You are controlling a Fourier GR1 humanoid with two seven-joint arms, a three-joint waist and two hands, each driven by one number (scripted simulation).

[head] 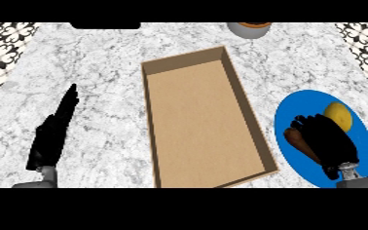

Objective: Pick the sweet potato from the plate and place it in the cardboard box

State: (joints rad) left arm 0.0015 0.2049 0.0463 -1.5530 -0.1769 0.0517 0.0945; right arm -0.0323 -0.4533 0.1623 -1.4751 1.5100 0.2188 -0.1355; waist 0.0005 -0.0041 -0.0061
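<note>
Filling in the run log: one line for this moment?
sweet potato: on plate, under right hand | left hand: open, at left | box: holds nothing

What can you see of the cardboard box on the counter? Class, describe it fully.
The cardboard box is a long, open-topped rectangle of plain brown card with low walls and a flat floor. Nothing lies in it. It sits slightly askew on the marble counter, between the left hand and the blue plate, touching neither.
</note>
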